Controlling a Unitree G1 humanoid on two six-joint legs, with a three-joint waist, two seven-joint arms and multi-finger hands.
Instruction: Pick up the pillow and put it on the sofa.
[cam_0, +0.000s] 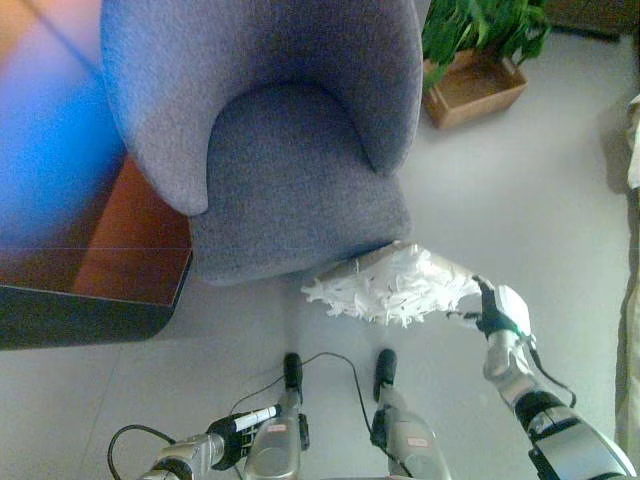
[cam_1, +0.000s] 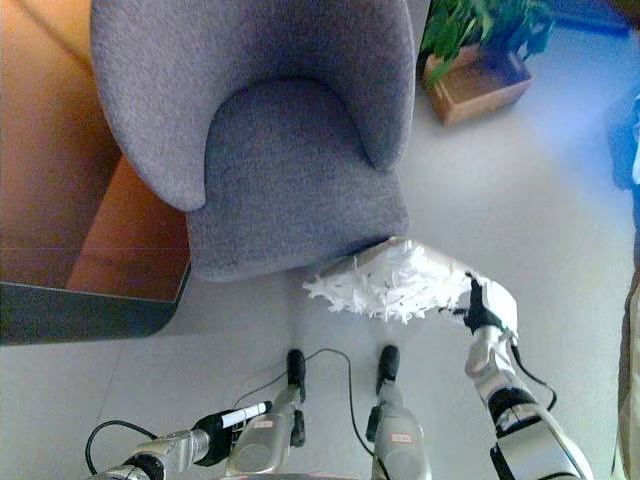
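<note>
Right hand (cam_0: 492, 312) fingers open beside edge of white fringed pillow (cam_0: 395, 284), resting on floor beside grey sofa (cam_0: 280, 150) front. Left hand (cam_0: 240, 425) low, fingers spread, empty.

the pillow (cam_0: 395, 283), white and shaggy with feathery tufts, leans tilted just right of the frame's centre, seemingly touching the sofa's front corner. the sofa (cam_0: 280, 150), a grey-blue fabric armchair with a curved back, fills the upper middle.
</note>
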